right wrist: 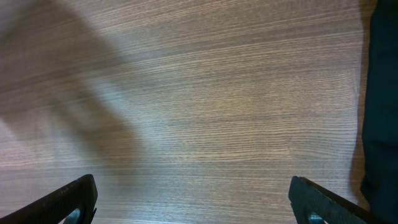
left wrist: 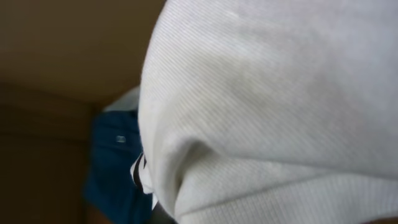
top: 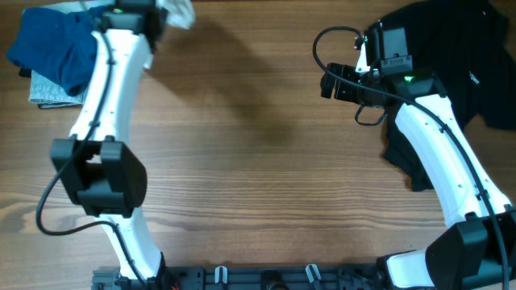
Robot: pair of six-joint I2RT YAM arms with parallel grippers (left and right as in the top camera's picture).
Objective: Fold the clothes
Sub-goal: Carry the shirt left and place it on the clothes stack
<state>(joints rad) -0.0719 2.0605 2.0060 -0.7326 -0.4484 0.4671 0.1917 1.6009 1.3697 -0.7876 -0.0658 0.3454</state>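
Pickup step, by my read: left gripper (top: 153,14) sits at top left of the overhead view with white cloth (left wrist: 267,93) bunched over its camera, fingers hidden, but it is clamped on it; blue cloth (top: 48,44) lies heaped just beside it. Right gripper (right wrist: 191,193) hangs spread wide and empty over table (right wrist: 199,93), with black cloth (top: 459,48) piled at upper right. Next move likely calls for dropping white cloth onto the heap with blue cloth at top left.

We count one white garment (left wrist: 280,93), one blue garment (top: 48,44), one black garment (top: 463,40), one pale folded cloth (top: 44,97), two robot arms (top: 105,80) and one table (top: 258,169).
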